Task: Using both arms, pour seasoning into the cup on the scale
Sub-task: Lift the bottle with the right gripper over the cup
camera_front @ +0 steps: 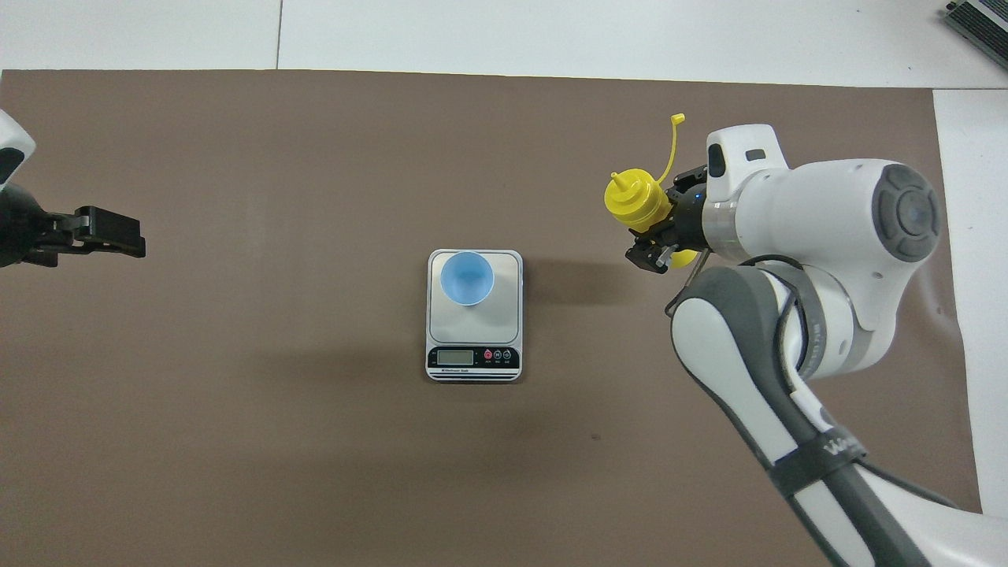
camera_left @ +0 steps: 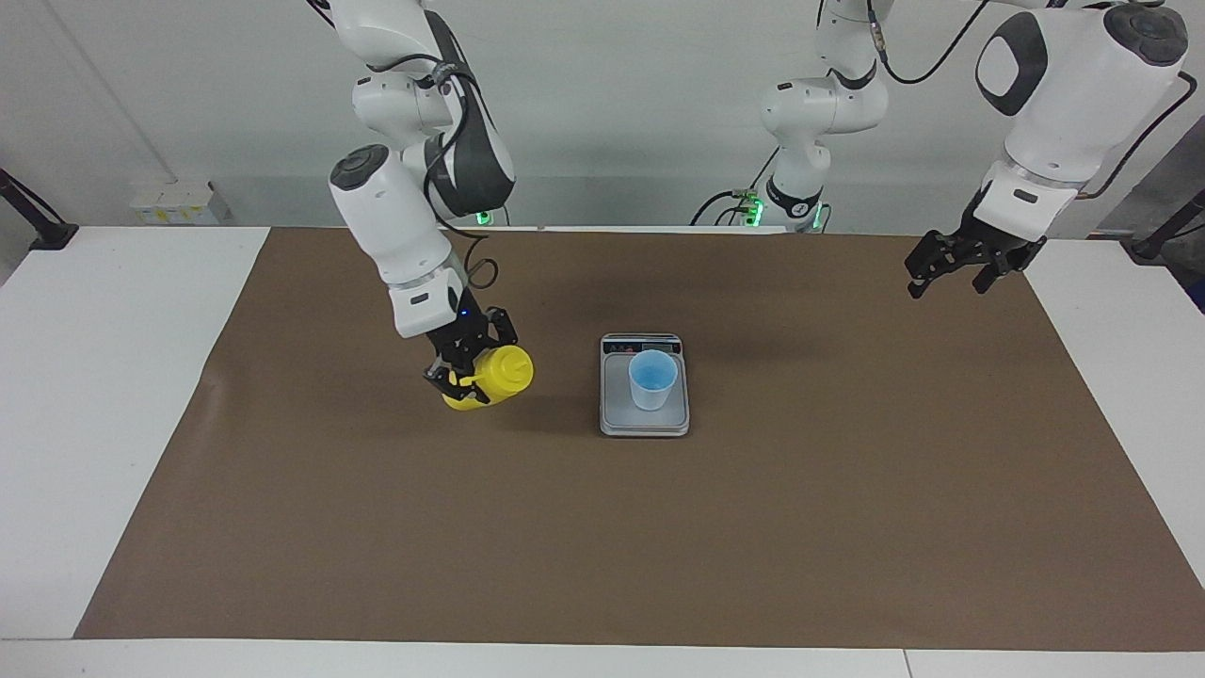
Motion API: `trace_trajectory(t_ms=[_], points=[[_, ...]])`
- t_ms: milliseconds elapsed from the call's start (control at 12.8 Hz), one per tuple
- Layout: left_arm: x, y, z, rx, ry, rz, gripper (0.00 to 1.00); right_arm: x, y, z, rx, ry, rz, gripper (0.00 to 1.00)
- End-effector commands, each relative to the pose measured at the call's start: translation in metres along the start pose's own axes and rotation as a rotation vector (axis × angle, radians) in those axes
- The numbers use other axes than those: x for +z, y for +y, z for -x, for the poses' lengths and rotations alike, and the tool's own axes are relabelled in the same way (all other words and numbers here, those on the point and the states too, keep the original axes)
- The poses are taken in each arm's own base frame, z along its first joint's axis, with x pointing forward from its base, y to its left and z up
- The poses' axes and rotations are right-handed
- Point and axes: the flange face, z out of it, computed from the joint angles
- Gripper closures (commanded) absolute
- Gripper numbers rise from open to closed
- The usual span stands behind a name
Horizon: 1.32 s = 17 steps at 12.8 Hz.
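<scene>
Right claw (camera_left: 468, 365) at centre-left of the facing view, pinching the yellow seasoning bottle (camera_left: 497, 377), tilted, raised over the brown mat (camera_left: 602, 527) on the tabletop (camera_left: 94, 377). Light blue cup (camera_left: 652, 379) upright on the scale (camera_left: 644, 422) at frame centre. Left claw (camera_left: 955, 264) at upper right, spread wide, waiting, holding nothing.

Legible text: none. Scale (camera_front: 474, 315): small white print under its display (too small to read), 3 round buttons with unreadable marks. Right arm (camera_front: 819, 441): partial white lettering on its dark band, not readable.
</scene>
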Motion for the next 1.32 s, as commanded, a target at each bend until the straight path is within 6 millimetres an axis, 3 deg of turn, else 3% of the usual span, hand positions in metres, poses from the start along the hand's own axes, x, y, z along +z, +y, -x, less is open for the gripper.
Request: trace_trajectory(t_ms=[0, 467, 623, 701, 857, 1246], points=[[0.001, -0.003, 0.007, -0.003, 0.001, -0.018, 0.00, -0.008, -0.018, -0.019, -0.052, -0.056, 0.065, 1.00], [0.001, -0.003, 0.007, -0.003, 0.001, -0.018, 0.00, 0.002, -0.064, -0.051, -0.273, -0.199, 0.186, 1.00], [0.001, -0.003, 0.007, -0.003, 0.001, -0.018, 0.00, 0.005, -0.068, -0.054, -0.296, -0.220, 0.211, 1.00], [0.001, -0.003, 0.007, -0.003, 0.001, -0.018, 0.00, 0.009, -0.069, -0.053, -0.307, -0.236, 0.228, 1.00], [0.001, -0.003, 0.007, -0.003, 0.001, -0.018, 0.00, 0.018, -0.094, -0.070, -0.382, -0.260, 0.266, 1.00], [0.001, -0.003, 0.007, -0.003, 0.001, -0.018, 0.00, 0.036, -0.119, -0.082, -0.454, -0.315, 0.371, 1.00]])
